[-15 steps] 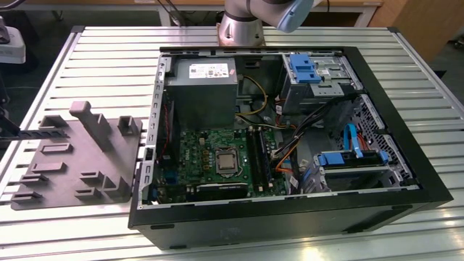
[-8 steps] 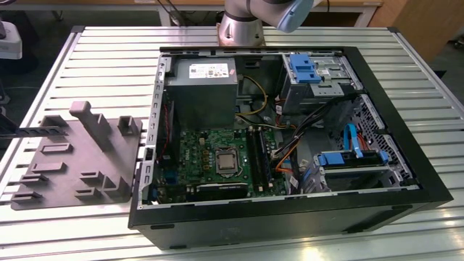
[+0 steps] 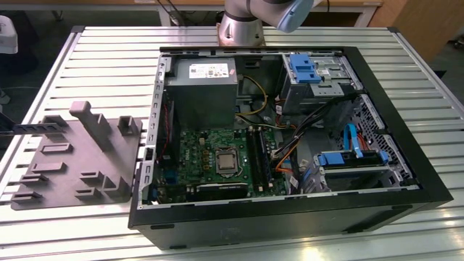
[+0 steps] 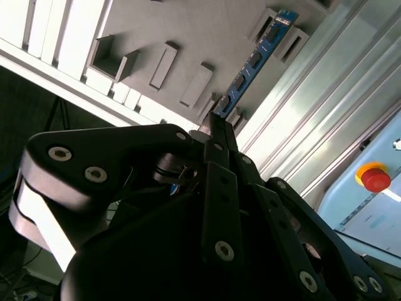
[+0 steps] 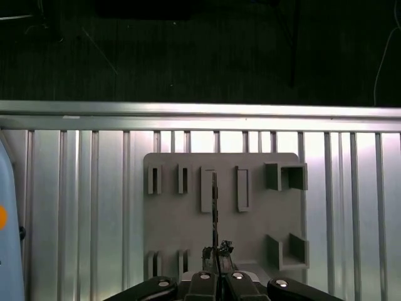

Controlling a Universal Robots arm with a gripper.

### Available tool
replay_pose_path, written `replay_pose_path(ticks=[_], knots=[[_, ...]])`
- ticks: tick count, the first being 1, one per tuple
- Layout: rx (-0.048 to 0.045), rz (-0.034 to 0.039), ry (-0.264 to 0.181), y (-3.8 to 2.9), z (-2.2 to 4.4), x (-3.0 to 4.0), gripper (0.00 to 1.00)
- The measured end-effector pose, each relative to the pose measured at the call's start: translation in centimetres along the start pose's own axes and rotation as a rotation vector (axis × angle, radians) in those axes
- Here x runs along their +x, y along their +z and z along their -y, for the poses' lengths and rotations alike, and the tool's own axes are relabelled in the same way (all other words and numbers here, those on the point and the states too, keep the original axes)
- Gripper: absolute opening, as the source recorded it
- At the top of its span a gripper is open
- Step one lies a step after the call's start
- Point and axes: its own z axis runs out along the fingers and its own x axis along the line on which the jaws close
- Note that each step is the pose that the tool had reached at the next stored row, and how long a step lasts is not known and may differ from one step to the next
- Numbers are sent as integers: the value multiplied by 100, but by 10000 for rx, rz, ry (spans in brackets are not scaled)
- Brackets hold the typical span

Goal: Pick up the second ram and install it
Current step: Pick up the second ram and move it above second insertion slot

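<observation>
Slatted metal table (image 3: 94, 54), carrying an open computer case (image 3: 290, 220) on its side, circuit board (image 3: 199, 149) exposed. Base of the arm (image 3: 243, 27) standing on the table beyond the case in the exterior view. Grey tray (image 3: 73, 160) of raised blocks and slots lying flat on the table, just beside the case on the exterior view's left. Black gripper (image 4: 218, 122) over the tray in both wrist views, fingers pinched tight onto one end of the memory stick (image 4: 254, 59). Stick projecting past the fingertips toward the tray. Chips visible along its blue-green face in the second wrist view. Memory stick (image 5: 215, 207) edge-on in the first wrist view, in line with a slot in the tray row nearest the table's edge. Contact between the stick's far end and the tray: not determinable.
</observation>
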Motion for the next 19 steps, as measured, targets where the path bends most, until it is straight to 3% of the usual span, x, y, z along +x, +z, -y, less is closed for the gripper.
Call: replay_pose_path(ticks=[19], knots=[[57, 53, -8, -165, -7, -17, 12]])
